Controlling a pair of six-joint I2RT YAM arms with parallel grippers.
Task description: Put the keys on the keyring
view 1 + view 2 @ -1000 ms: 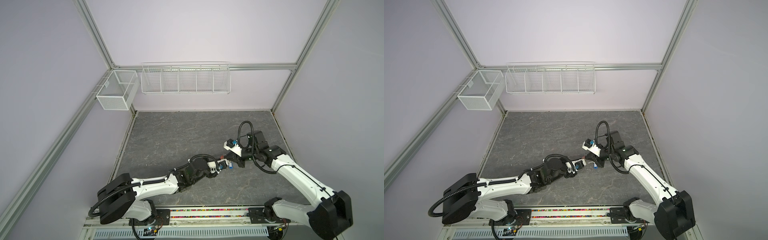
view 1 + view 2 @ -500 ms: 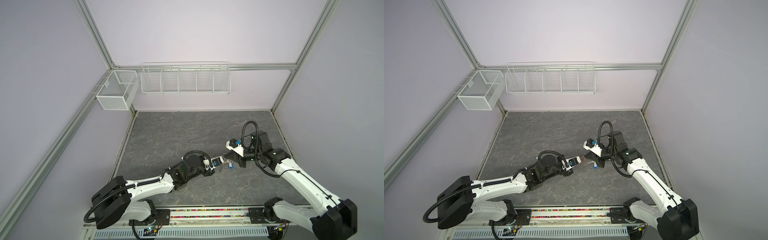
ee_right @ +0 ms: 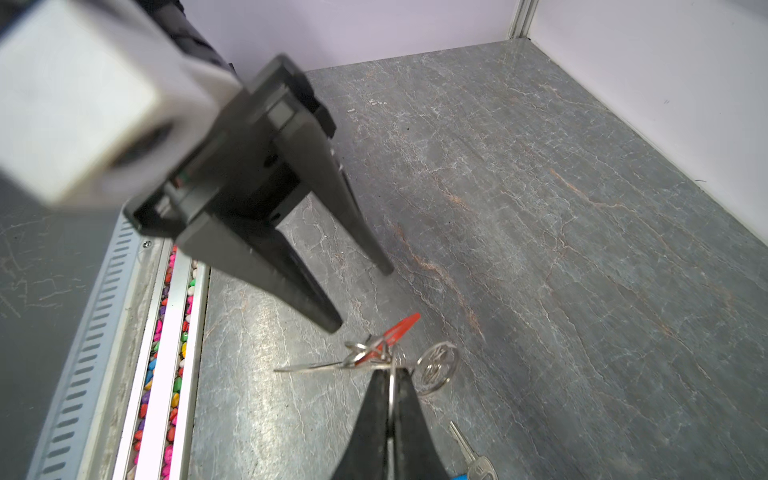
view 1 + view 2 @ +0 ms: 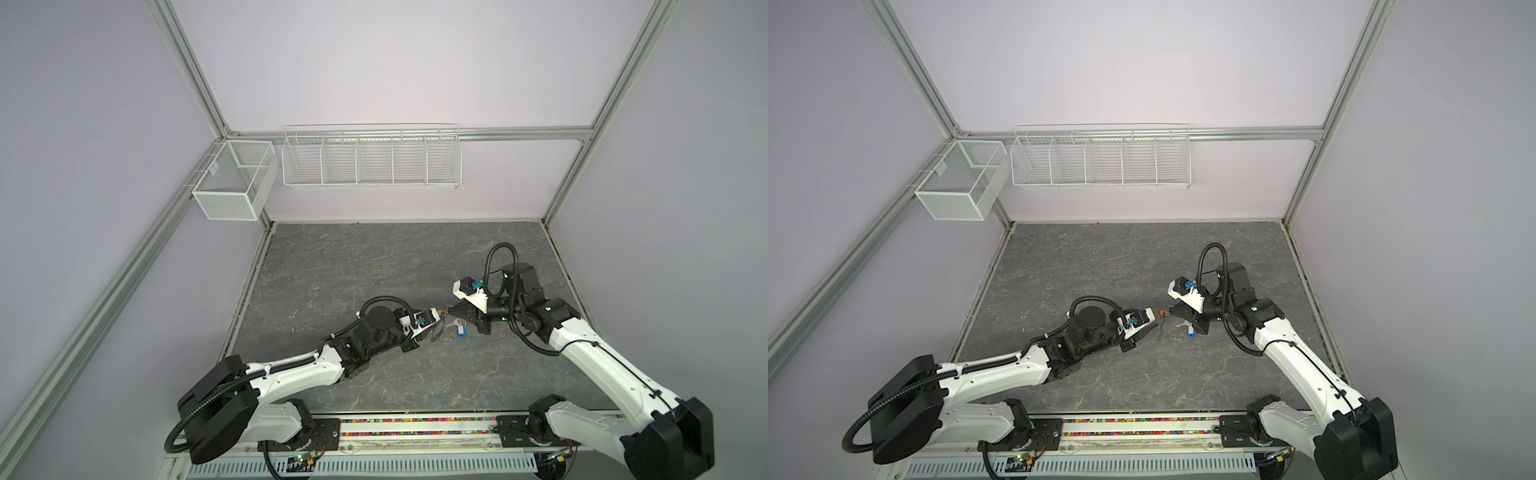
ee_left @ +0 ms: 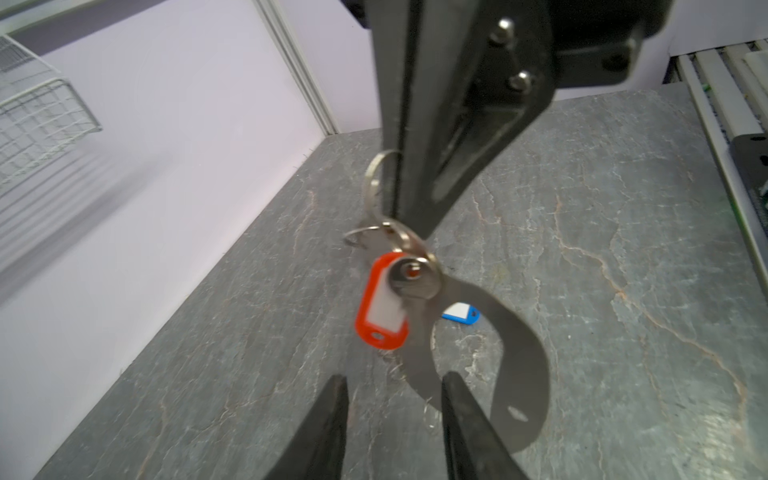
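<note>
Left wrist view, one keyring [image 5: 521, 357], one red-tagged key [image 5: 382, 311], one blue-tagged key [image 5: 461, 313]

Grey veined surface [image 4: 353, 257], blue-tagged key [image 4: 458, 328] lying flat on it (right of the middle).

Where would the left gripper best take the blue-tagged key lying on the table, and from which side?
Probably the blue tag, pinched across its narrow width from above: it lies flat on the table and looks bulkier than the thin key, leaving the key's head free. Approach from the left arm's side; the right gripper hangs close.
</note>
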